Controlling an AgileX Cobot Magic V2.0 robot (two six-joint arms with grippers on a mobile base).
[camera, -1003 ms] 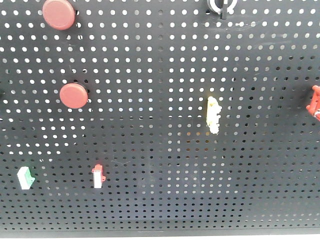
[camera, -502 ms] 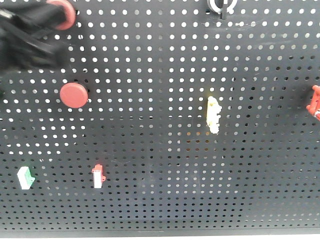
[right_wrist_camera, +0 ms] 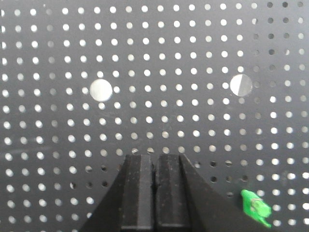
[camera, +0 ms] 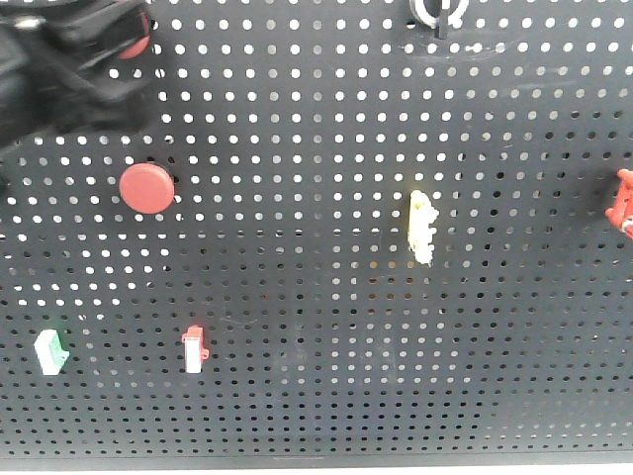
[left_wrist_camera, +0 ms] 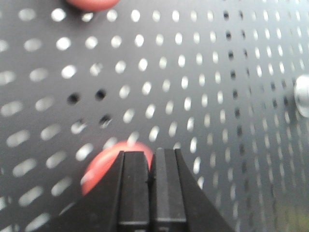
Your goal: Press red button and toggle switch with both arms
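Front view, all positions relative to the pale yellow toggle [camera: 422,226] mid-pegboard [camera: 316,416]: the red button [camera: 138,41] is far up-left of it near the top edge, mostly covered by the blurred black left arm [camera: 59,69]; only its right rim shows. The toggle switch [camera: 438,10] is straight above the yellow toggle and a touch right, cut off by the top edge, with nothing near it. The smaller red button [camera: 146,188] is left of the yellow toggle and slightly higher, just below the arm and clear of it. The red toggle [camera: 623,203] is right of it at the frame edge. The red-and-white switch [camera: 194,348] is down-left, and the green-and-white switch [camera: 49,351] is further left at the same height. Left wrist view: the left gripper [left_wrist_camera: 149,155] has its 2 fingers pressed together, holding nothing, tips overlapping the red button; cannot tell if they touch it. Right wrist view: the right gripper [right_wrist_camera: 155,159] also has its fingers pressed together, holding nothing, facing bare pegboard with a small green part [right_wrist_camera: 256,208] to its lower right.
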